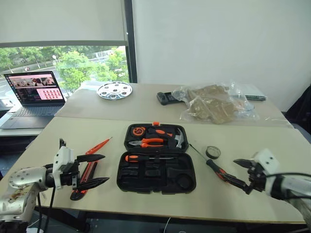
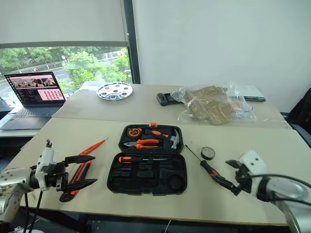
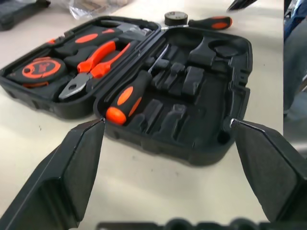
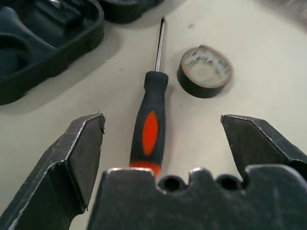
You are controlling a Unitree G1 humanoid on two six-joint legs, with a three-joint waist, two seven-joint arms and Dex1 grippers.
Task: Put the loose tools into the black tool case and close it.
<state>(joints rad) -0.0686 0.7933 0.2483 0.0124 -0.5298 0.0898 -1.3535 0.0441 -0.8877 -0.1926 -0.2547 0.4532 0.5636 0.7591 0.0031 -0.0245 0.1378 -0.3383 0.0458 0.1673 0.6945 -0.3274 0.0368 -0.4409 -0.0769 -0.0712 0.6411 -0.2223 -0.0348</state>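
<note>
Black tool case [image 1: 156, 160] lying wide open mid-desk [image 1: 272, 194], lid half at 12 o'clock with the pliers [image 1: 146, 142], hammer [image 1: 178, 140] and tape measure [image 1: 137, 131] in their slots, and one black-and-orange screwdriver [image 1: 146, 158] already seated along the top of the base half. Left gripper [image 1: 95, 170] parked at 9 o'clock of the case, well apart from it, fingers spread wide and empty, aimed roughly level across the desk toward the case with the forearm coming in low from the near left corner. Slim orange tester screwdriver [image 1: 98, 146] just past that gripper at about 12 o'clock of it, slanted; utility knife [image 1: 86, 177] down on the desk right at the fingers, partly hidden behind them, so can't tell if touching. Over at 3 o'clock of the case, the second black-and-orange screwdriver [image 4: 149, 128] loose on the desk, shaft tip toward the case, handle end toward the right gripper [image 1: 239, 172]. That gripper released too, jaws wide, tilted down and pointing inward at the handle, hovering just short of it in the wrist view. Small black tape roll [image 4: 205, 70] flat on the desk just beside the screwdriver shaft, on the far side from the case, not touching.
</note>
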